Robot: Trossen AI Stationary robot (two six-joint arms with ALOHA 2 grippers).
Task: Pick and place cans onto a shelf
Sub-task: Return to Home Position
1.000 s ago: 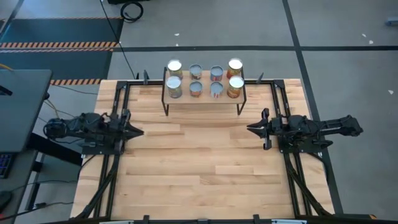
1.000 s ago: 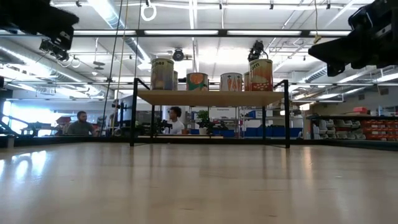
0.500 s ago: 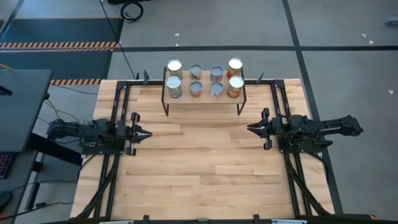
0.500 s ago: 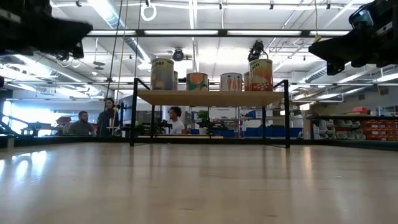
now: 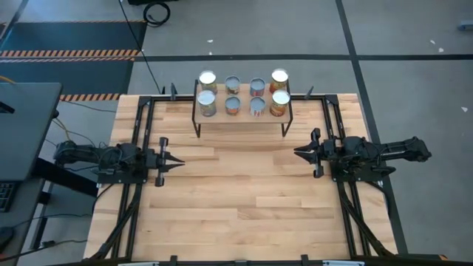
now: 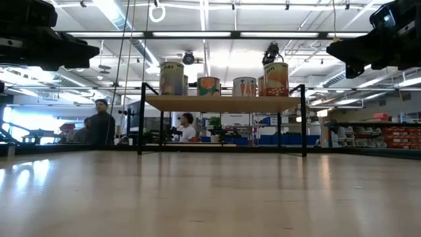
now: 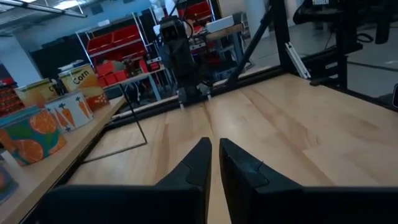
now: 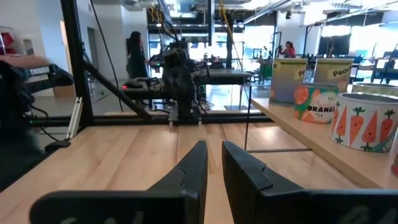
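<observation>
The left gripper (image 5: 179, 160) hangs over the left side of the table (image 5: 244, 199) and points toward the middle. Its two fingers (image 7: 198, 163) are pressed almost together, with only a thin slit between them, and they hold nothing. In the middle, near the far edge of the table, stands the shelf (image 5: 244, 113). Eight cans (image 5: 232, 106) are on its light wood board, in two rows of four. In the low view the cans stand upright on this board, above the thin black legs. The left wrist view shows labels with oranges, with carrots and with the word Corn. The right gripper (image 5: 295, 153) hangs over the right side of the table, points toward the left one and is well apart from the shelf. Its fingers (image 8: 239, 168) are also pressed nearly together and are empty.
</observation>
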